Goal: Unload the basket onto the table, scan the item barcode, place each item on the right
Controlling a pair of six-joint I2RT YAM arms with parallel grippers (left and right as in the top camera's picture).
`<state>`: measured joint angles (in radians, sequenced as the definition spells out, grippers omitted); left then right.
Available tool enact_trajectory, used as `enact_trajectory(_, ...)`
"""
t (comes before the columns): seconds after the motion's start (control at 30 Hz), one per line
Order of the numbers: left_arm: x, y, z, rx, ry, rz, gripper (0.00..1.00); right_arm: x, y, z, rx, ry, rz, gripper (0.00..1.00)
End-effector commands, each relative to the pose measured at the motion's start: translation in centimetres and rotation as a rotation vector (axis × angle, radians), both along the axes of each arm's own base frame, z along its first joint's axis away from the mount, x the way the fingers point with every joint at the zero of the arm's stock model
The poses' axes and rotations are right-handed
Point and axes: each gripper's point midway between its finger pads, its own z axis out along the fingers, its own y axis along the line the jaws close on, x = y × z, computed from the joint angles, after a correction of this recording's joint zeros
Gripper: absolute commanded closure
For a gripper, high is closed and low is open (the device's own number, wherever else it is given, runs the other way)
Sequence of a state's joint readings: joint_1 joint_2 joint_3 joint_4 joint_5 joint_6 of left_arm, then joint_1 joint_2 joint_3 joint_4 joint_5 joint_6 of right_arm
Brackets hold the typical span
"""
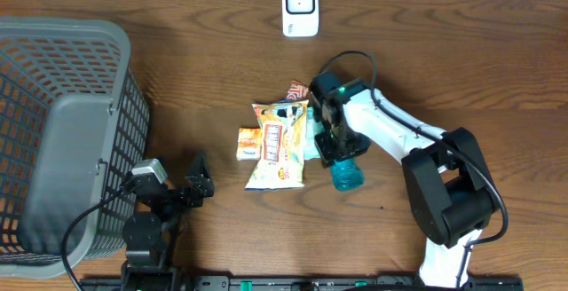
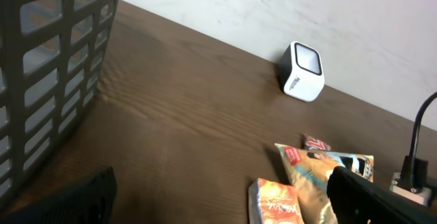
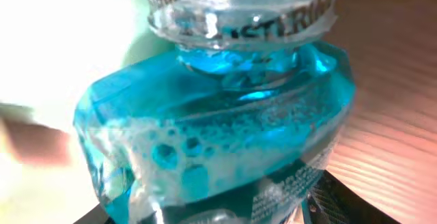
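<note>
Nearest the robot, the left gripper [image 1: 201, 180] is held well above the table [image 1: 461, 51] with its jaws spread wide and nothing between them. Its wrist view shows its two dark fingers [image 2: 82, 197] far apart at the bottom edge. Just to its left stands a grey basket [image 1: 124, 114].

On the right side, the right arm reaches in toward the middle of the table. The right gripper [image 1: 342, 156] is down on a bottle [image 1: 349, 177] of blue liquid, which lies on the wood with its clear blue body pointing toward the robot. In the right wrist view the bottle [image 3: 218, 135] fills nearly the whole frame, foam showing in the liquid, with dark finger parts at the lower corners. The jaws are pinching it.

Touching the gripper's left side lies a light teal packet, and beyond it a yellow snack bag [image 1: 280, 145], with a small orange packet [image 1: 249, 143] against its left edge and a red packet [image 1: 297, 88] just past its far end.

Farthest off, a white scanner [image 1: 300, 7] sits at the table's back edge, well apart from the bottle.
</note>
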<state>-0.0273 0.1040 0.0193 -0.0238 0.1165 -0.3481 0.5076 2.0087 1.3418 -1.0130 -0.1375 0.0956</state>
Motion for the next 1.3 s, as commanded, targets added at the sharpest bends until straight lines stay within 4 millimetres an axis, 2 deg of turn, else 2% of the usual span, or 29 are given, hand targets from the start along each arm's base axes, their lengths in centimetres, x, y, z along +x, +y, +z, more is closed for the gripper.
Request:
enact_trajectory(0.0,-0.2,0.2,-1.6,-0.021,0.054,0.012,0.02,-3.7,3.5,-1.4,0.274,0.201,0.104,0.73)
enact_trajectory(0.27,-0.2,0.2,-1.6,-0.022,0.054,0.012,0.02,-2.3,1.5,-1.2,0.285,0.204,0.028,0.75)
enact_trajectory(0.4,-0.2,0.2,-1.6,-0.022,0.054,0.012,0.02,-1.5,0.1,-1.3,0.283,0.198,-0.019,0.72)
enact_trajectory(0.63,-0.2,0.1,-1.6,-0.022,0.054,0.011,0.02,-0.6,-0.6,-0.9,0.248,0.180,-0.030,0.71)
enact_trajectory(0.73,-0.2,0.2,-1.6,-0.021,0.054,0.012,0.02,0.2,-0.9,-0.5,0.213,0.152,-0.055,0.75)
enact_trajectory(0.83,-0.2,0.2,-1.6,-0.022,0.054,0.012,0.02,0.8,-1.0,0.2,0.201,0.128,-0.055,0.84)
enact_trajectory(0.93,-0.2,0.2,-1.6,-0.022,0.054,0.012,0.02,1.6,-1.0,1.0,0.196,0.093,-0.056,0.89)
enact_trajectory(1.03,-0.2,0.2,-1.6,-0.022,0.054,0.012,0.02,3.0,-2.4,1.6,0.089,0.016,-0.106,0.91)
enact_trajectory(1.13,-0.2,0.2,-1.6,-0.022,0.054,0.012,0.02,3.9,-3.5,1.9,-0.019,-0.064,-0.077,0.91)
enact_trajectory(1.27,-0.2,0.2,-1.6,-0.021,0.054,0.012,0.02,3.8,-3.5,1.7,-0.094,-0.102,-0.024,0.89)
